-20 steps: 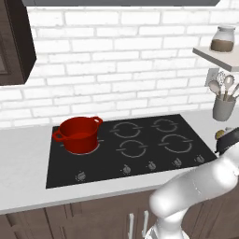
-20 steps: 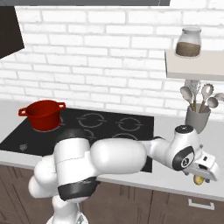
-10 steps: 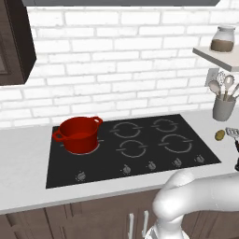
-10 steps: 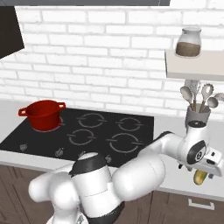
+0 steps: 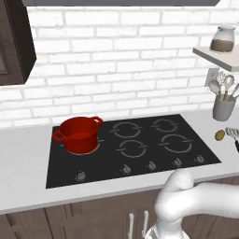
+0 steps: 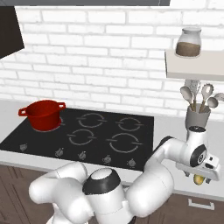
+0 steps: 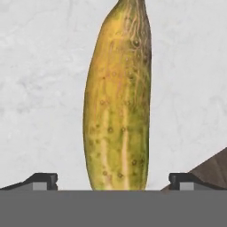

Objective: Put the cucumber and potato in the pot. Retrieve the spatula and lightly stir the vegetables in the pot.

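White brick wall is seen behind a grey counter (image 5: 28, 158) with a black five-burner cooktop (image 5: 140, 144) set into it. Pot (image 5: 78, 134) is placed on the cooktop's far-left burner, upright, lid off; its contents cannot be told. Potato (image 5: 220, 135) is lying on the counter right of the cooktop, near the right edge, just beside the spatula (image 5: 232, 133), whose slotted blade is cut off by the frame. Utensil cup (image 5: 223, 107) with ladles is set behind them, near the wall. A shelf (image 6: 194, 65) with a jar (image 6: 188, 42) is mounted above the cup.

Gripper (image 6: 200, 174) is held low over the counter's front right corner, pointed down, with a yellowish object seen just under it in the right base view. In the hand view the cucumber (image 7: 119, 97), yellow-green and spotted, is seen lying flat on the counter between the fingertips (image 7: 41, 179), lengthwise along the view. Jaws are spread wide, one on each side of the cucumber, not touching it; nothing is grasped. A dark wood cabinet corner (image 7: 213, 170) is visible at the lower right of the hand view.
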Controlling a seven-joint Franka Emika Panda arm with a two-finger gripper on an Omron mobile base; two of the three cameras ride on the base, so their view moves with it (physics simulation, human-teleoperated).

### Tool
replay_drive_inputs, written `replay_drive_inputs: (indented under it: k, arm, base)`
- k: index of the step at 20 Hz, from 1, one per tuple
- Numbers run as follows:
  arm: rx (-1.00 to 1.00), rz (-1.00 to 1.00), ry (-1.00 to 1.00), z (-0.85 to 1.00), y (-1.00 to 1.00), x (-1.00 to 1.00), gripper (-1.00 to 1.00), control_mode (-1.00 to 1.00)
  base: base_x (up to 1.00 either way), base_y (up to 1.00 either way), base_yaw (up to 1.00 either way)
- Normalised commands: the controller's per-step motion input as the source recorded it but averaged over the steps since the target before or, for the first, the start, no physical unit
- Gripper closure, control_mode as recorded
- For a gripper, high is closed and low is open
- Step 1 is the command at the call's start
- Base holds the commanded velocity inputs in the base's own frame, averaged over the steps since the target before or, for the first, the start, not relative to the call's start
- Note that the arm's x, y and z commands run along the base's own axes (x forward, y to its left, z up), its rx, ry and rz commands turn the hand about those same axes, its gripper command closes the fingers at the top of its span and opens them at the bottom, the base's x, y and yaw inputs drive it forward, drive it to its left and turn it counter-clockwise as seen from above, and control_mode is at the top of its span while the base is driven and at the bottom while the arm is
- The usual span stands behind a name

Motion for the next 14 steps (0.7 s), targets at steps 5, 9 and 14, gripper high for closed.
replay_drive_inputs:
  k: [5,9,14]
  arm:
    - [0.05,0.05,-0.05,-0.34,0.01,0.08,1.0,-1.0]
    - [0.0,0.0,0.03,-0.13,-0.01,0.09,1.0,-1.0]
    - [0.0,0.01,-0.11,0.02,0.15,-0.17,1.0,-1.0]
  base:
    - [0.0,0.0,0.0]
    - [0.0,0.0,0.0]
    - [0.0,0.0,0.0]
